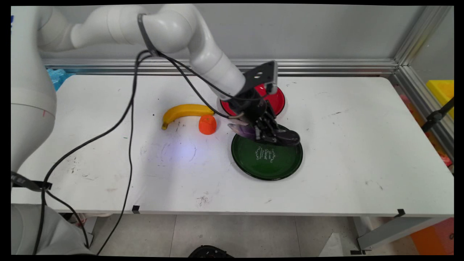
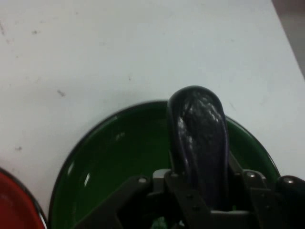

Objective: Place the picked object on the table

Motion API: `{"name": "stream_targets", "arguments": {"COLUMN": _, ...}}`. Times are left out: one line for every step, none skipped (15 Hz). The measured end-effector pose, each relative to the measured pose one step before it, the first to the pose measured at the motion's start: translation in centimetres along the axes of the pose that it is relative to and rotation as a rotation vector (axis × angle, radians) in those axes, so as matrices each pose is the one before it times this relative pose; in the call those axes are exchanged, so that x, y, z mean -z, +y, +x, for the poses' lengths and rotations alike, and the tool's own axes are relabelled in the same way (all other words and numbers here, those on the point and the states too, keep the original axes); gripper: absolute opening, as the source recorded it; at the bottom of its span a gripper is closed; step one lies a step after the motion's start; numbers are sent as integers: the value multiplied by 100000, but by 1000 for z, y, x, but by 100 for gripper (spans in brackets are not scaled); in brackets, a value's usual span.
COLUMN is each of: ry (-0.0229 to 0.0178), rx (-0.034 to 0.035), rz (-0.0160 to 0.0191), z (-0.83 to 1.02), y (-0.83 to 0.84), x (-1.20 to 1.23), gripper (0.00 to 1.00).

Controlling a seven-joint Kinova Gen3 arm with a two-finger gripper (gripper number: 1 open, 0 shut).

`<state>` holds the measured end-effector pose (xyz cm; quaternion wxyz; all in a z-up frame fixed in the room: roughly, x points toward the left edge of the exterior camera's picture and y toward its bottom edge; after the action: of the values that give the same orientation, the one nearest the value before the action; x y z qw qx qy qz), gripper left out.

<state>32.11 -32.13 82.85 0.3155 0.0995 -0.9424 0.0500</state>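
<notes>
My gripper (image 1: 267,132) is shut on a dark purple eggplant (image 1: 286,137) and holds it just above the far rim of a green plate (image 1: 268,163). In the hand view the eggplant (image 2: 198,138) sticks out from between the fingers, over the green plate (image 2: 109,162). Behind the gripper lies a red plate (image 1: 277,99), partly hidden by the arm; its edge (image 2: 14,200) shows at the hand view's lower left.
A yellow banana (image 1: 185,111) and a small orange fruit (image 1: 207,124) lie on the white table (image 1: 362,145) to the left of the plates. Black cables (image 1: 130,137) hang from the arm over the table's left half.
</notes>
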Motion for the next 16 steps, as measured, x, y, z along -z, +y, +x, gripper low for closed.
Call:
{"name": "stream_targets", "arguments": {"ry": -571, "rx": -648, "rz": -651, "z": -422, "y": -25, "x": 801, "gripper": 0}}
{"name": "stream_targets", "arguments": {"ry": -575, "rx": -637, "rz": -517, "z": -441, "y": 11, "x": 674, "gripper": 0}}
{"name": "stream_targets", "arguments": {"ry": -687, "rx": -768, "rz": -465, "z": -613, "y": 62, "x": 759, "gripper": 0}}
{"name": "stream_targets", "arguments": {"ry": -836, "rx": -864, "rz": -495, "z": -720, "y": 126, "x": 730, "gripper": 0}}
{"name": "stream_targets", "arguments": {"ry": -672, "rx": -657, "rz": -307, "z": -630, "y": 123, "x": 573, "gripper": 0}}
{"name": "stream_targets", "arguments": {"ry": -903, "rx": -779, "rz": -200, "z": -880, "y": 161, "x": 723, "gripper": 0}}
{"name": "stream_targets", "arguments": {"ry": -618, "rx": -552, "rz": -40, "z": -695, "y": 113, "x": 478, "gripper": 0}}
{"name": "stream_targets", "arguments": {"ry": -600, "rx": -431, "rz": -3, "z": -731, "y": 134, "x": 447, "gripper": 0}}
{"name": "stream_targets", "arguments": {"ry": -730, "rx": -429, "rz": -24, "z": -878, "y": 149, "x": 424, "gripper": 0}}
{"name": "stream_targets", "arguments": {"ry": -613, "rx": -299, "rz": -21, "z": -803, "y": 133, "x": 293, "gripper": 0}}
{"name": "stream_targets", "arguments": {"ry": -702, "rx": -375, "rz": -19, "z": -908, "y": 136, "x": 265, "gripper": 0}}
{"name": "stream_targets", "arguments": {"ry": -450, "rx": -167, "rz": -2, "z": -560, "y": 78, "x": 126, "gripper": 0}}
{"name": "stream_targets", "arguments": {"ry": -587, "rx": -280, "rz": -1, "z": -804, "y": 119, "x": 159, "gripper": 0}}
{"name": "stream_targets", "arguments": {"ry": -650, "rx": -326, "rz": -14, "z": -898, "y": 109, "x": 117, "gripper": 0}}
{"name": "stream_targets", "arguments": {"ry": -545, "rx": -318, "rz": 1, "z": -871, "y": 84, "x": 49, "gripper": 0}}
{"name": "stream_targets", "arguments": {"ry": -424, "rx": -231, "rz": 8, "z": -685, "y": 61, "x": -15, "gripper": 0}}
